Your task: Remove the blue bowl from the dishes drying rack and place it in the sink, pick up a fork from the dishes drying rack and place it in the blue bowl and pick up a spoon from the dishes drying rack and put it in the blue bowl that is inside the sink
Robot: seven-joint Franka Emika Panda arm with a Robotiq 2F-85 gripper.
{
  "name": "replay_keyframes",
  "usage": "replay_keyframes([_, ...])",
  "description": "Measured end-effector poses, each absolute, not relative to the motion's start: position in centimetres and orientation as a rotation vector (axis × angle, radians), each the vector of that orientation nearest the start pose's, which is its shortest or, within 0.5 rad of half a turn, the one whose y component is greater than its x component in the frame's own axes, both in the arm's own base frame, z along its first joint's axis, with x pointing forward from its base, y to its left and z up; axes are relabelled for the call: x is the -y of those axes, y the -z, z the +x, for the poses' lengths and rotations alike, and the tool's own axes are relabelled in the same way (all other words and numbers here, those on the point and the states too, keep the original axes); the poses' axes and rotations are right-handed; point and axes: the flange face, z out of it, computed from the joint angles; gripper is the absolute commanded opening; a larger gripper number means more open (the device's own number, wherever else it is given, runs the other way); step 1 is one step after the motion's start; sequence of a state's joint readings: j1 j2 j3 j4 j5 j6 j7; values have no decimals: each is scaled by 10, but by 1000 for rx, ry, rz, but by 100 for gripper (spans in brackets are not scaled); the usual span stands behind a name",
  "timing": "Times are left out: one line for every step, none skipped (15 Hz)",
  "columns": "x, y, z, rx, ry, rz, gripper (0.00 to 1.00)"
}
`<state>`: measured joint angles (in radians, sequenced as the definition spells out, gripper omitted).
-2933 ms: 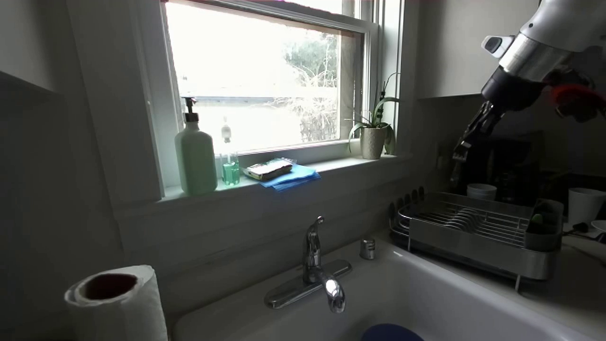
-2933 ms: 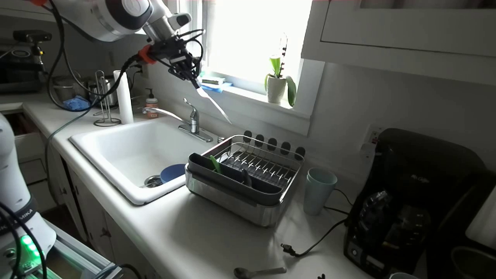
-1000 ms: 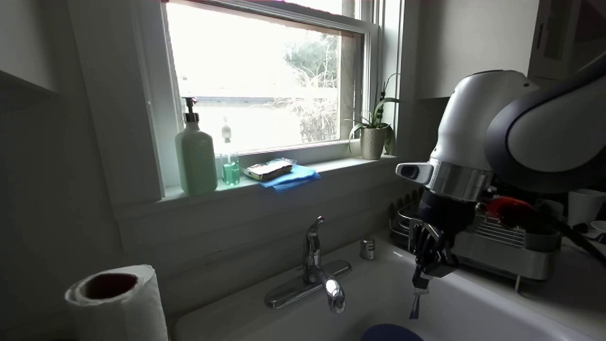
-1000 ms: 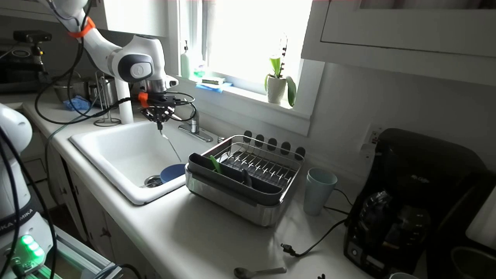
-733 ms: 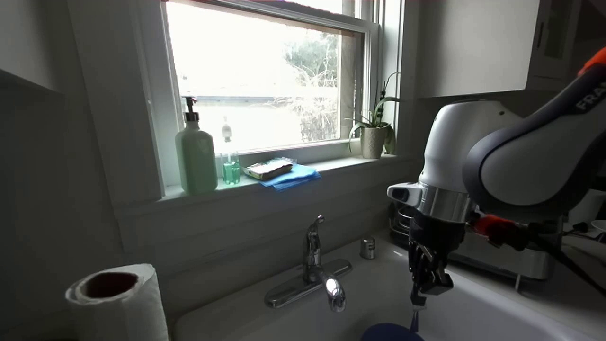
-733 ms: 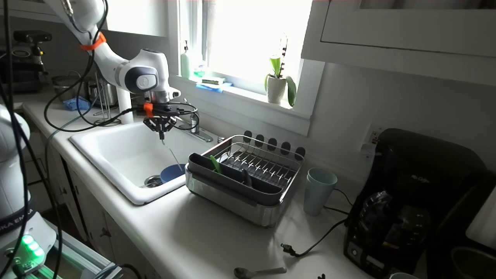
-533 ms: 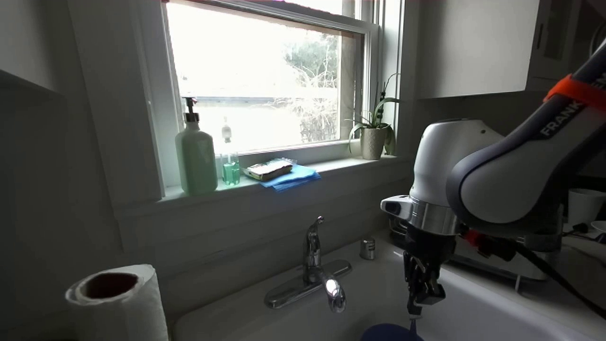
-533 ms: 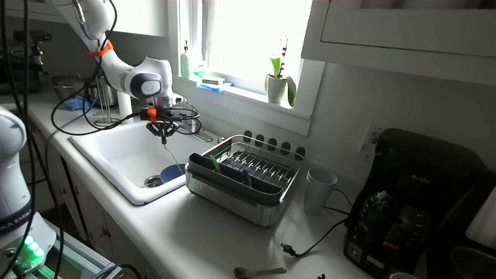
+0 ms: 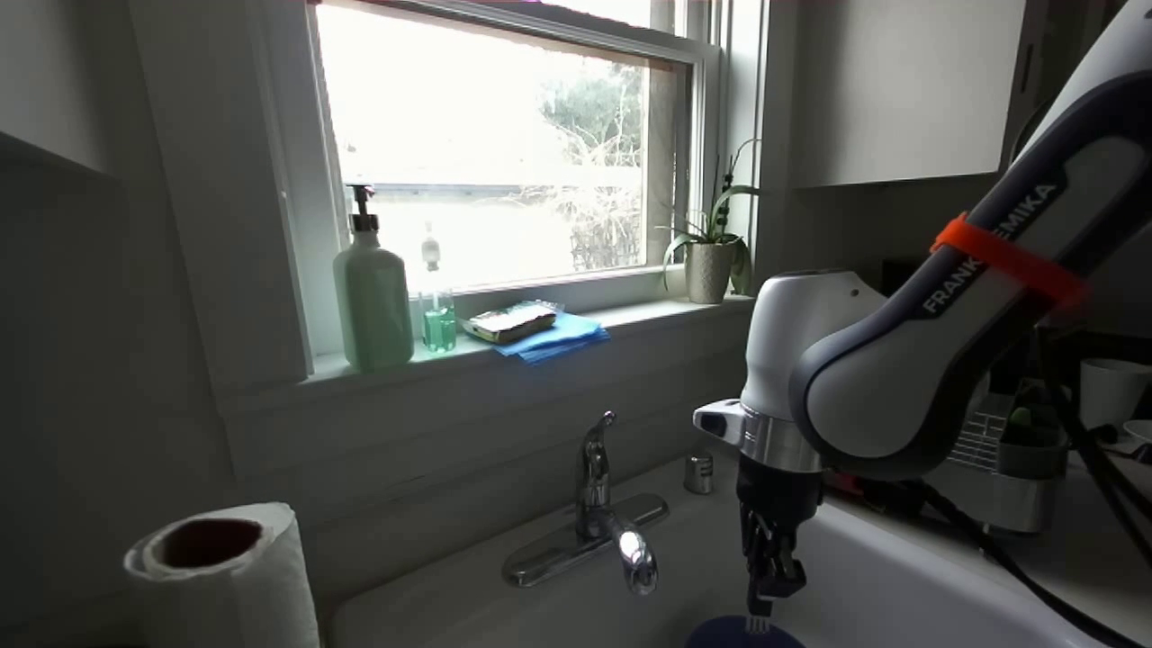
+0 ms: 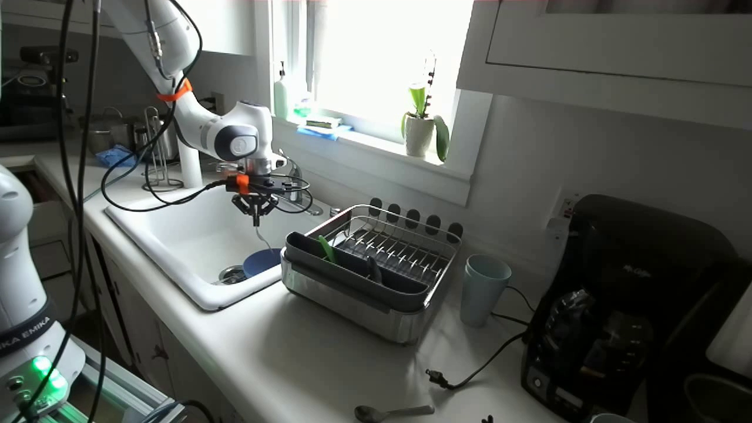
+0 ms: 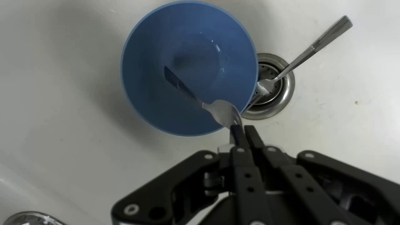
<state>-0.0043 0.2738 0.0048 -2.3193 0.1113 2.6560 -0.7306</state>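
The blue bowl (image 11: 147,62) stands in the sink (image 10: 194,247), beside the drain; it also shows in both exterior views (image 9: 720,634) (image 10: 258,264). My gripper (image 11: 243,128) is shut on the tine end of a metal fork (image 11: 220,111). The fork's handle points down into the bowl; whether it touches the bowl I cannot tell. The gripper is above the bowl's edge in both exterior views (image 9: 760,610) (image 10: 256,222). A loose fork (image 11: 297,62) lies across the drain, its tines at the bowl's side. The dishes drying rack (image 10: 352,299) stands beside the sink.
The faucet (image 9: 632,553) reaches over the sink's back edge. A dark cutlery holder (image 10: 405,294) on the rack holds a green utensil (image 10: 326,249). A spoon (image 10: 393,413), cups (image 10: 484,294) and a black coffee maker (image 10: 634,282) stand or lie on the counter.
My gripper has come down from high up near the rack to over the sink, carrying the fork. In the last half second it has lowered further, bringing the handle into the bowl.
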Motion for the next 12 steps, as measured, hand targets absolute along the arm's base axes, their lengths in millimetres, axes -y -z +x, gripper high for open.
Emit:
replay_keyframes([2, -225, 533, 969, 118, -2950, 1])
replay_keyframes([2, -221, 536, 967, 115, -2947, 1])
replay_keyframes([2, -218, 539, 964, 112, -2945, 1])
replay_keyframes([3, -216, 542, 961, 112, -2944, 1])
replay_keyframes([4, -213, 544, 957, 111, -2943, 1])
replay_keyframes([5, -212, 546, 953, 112, -2943, 1])
replay_keyframes([6, -211, 548, 950, 113, -2943, 2])
replay_keyframes([6, -210, 550, 948, 114, -2942, 7])
replay_keyframes([6, -209, 551, 946, 115, -2941, 14])
replay_keyframes([6, -209, 552, 945, 114, -2939, 24])
replay_keyframes([6, -208, 552, 946, 109, -2936, 35])
replay_keyframes([5, -207, 552, 946, 104, -2933, 42])
